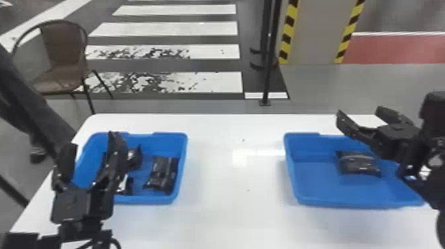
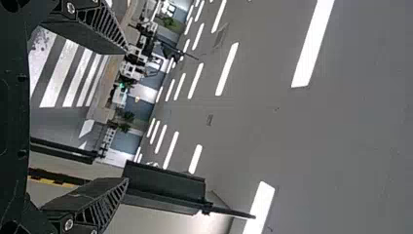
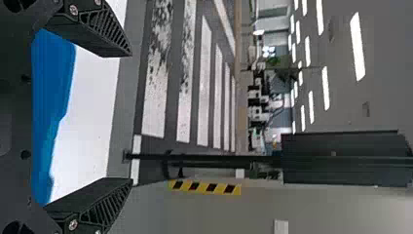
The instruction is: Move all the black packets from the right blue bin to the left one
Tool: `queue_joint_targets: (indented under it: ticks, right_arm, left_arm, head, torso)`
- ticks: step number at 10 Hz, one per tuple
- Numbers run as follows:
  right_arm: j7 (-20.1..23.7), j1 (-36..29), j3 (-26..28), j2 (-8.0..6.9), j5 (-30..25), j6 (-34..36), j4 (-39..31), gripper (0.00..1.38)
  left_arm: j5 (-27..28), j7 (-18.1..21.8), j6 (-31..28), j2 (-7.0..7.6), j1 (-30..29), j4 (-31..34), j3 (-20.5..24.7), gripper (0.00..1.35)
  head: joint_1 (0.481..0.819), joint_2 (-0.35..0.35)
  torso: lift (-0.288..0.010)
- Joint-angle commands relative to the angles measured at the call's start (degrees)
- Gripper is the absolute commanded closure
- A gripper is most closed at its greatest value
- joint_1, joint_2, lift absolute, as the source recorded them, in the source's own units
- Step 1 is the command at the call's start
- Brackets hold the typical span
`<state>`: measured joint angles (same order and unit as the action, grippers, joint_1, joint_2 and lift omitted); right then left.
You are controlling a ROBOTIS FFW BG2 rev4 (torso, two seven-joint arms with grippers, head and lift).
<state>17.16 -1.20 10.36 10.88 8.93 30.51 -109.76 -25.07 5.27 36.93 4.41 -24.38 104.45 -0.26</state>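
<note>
At the left of the head view, a brown chair (image 1: pixel 64 74) with a dark frame stands on the floor, beyond the white table (image 1: pixel 231 198). Lower left, the left gripper (image 1: pixel 91 140) points up the frame, its two fingers spread with nothing between them; in the left wrist view, too, the left gripper (image 2: pixel 127 115) has its fingertips well apart. Its inner finger covers part of the left blue bin (image 1: pixel 170 135), at left of centre. Inside that bin lie several black packets (image 1: pixel 160 172): some near its right wall, one farther up near the middle, and something dark with a shiny patch beside the finger, too hidden to tell. Upper centre, a striped crossing (image 1: pixel 165 81) marks the floor, then comes a black pole (image 1: pixel 269 66), then a pillar (image 1: pixel 314 29) with yellow-and-black edges. At right, the right blue bin (image 1: pixel 318 188) holds a single visible black packet (image 1: pixel 359 164), lying in its upper middle. Above that bin's upper right part, the right gripper (image 1: pixel 360 111) is open and empty, fingertips apart.
</note>
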Motion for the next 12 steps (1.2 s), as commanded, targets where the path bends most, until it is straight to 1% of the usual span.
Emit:
queue_joint_targets:
  ticks: [1, 2, 3, 4, 5, 7, 8, 10, 12]
  right_arm:
    - [-3.3, -2.7, 1.0, -0.69, -1.6, 5.3, -2.4, 0.12]
    - [-5.5, -3.9, 1.8, -1.22, -1.6, 9.6, -3.8, 0.12]
    - [-7.5, -4.7, 2.3, -1.57, -1.6, 13.6, -4.6, 0.13]
    - [-8.8, -5.3, 3.1, -1.92, -1.5, 15.3, -3.9, 0.13]
    - [-9.4, -5.3, 4.1, -2.09, -1.2, 15.3, -2.0, 0.14]
    - [-10.0, -4.6, 5.2, -2.01, 2.0, 12.7, 2.4, 0.14]
    - [-10.0, -3.3, 5.4, -2.01, 2.0, 12.1, 4.5, 0.14]
    - [-9.3, 0.4, 5.2, -1.30, 2.3, 10.6, 9.6, 0.14]
    - [-8.7, 2.0, 4.7, -1.13, 2.0, 10.4, 11.4, 0.14]
  left_arm:
    - [-0.8, 0.0, -0.6, -0.01, -1.1, 1.4, -0.2, 0.11]
    - [-0.9, 0.0, -0.6, -0.01, -0.9, 1.9, -0.3, 0.11]
    - [-1.2, 0.1, -1.6, 0.08, -0.9, 2.1, -0.3, 0.11]
    - [-3.2, 0.6, -4.2, 0.08, -1.1, 2.1, -0.3, 0.11]
    - [-3.2, 0.6, -4.3, 0.08, -1.4, 2.1, -0.2, 0.11]
    - [-3.2, 0.7, -4.4, 0.08, -1.4, 2.2, -0.3, 0.11]
    - [-3.2, 0.8, -4.4, 0.08, -1.5, 2.4, -0.3, 0.11]
    - [-3.2, 0.8, -4.7, 0.08, -1.4, 2.4, -0.4, 0.11]
    - [-3.2, 0.8, -4.9, 0.08, -1.4, 2.4, -0.4, 0.12]
  head:
    - [0.679, -0.003]
    - [0.695, -0.030]
    - [0.695, -0.047]
    - [0.695, -0.063]
    - [0.695, -0.071]
    - [0.695, -0.097]
    - [0.695, -0.103]
    - [0.695, -0.113]
    - [0.695, -0.114]
  torso:
    - [-0.140]
    - [-0.140]
    - [-0.140]
    - [-0.140]
    - [-0.140]
    - [-0.140]
    - [-0.140]
    - [-0.140]
    - [-0.140]
